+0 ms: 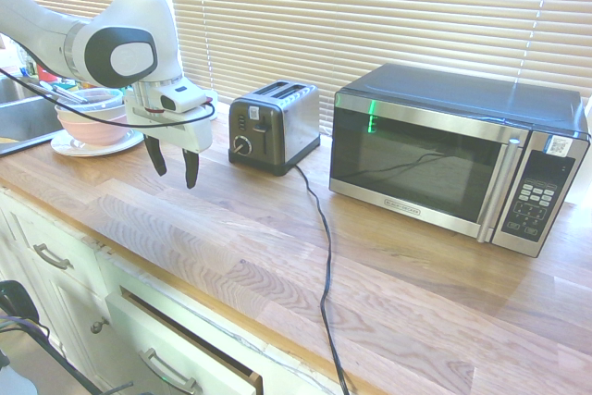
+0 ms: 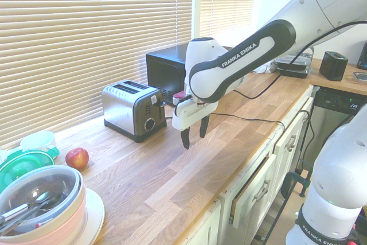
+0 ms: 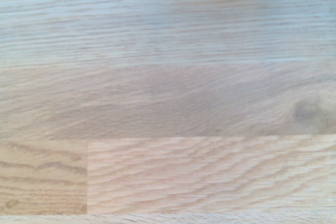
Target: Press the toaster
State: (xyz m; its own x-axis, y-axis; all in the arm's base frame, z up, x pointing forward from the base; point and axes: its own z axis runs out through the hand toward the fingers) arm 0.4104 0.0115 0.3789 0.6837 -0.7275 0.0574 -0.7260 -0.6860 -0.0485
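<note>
Steel-sided toaster (image 1: 275,127), black front, round knob, empty-handed tool (image 1: 175,168) with fingers apart.

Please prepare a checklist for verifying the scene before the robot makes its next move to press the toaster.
1. Gripper fingers apart, nothing between them: ok.
2. Gripper placed above the toaster lever: not ok; it hangs over the bare worktop, to the side of the toaster.
3. Toaster upright on the worktop: ok.
4. Toaster in the wrist view: not ok; only wood shows there.
5. Black cord out of the gripper's grasp: ok; it runs along the worktop, away from the fingers.
6. Toaster plugged in: cannot tell; no plug is visible.
</note>
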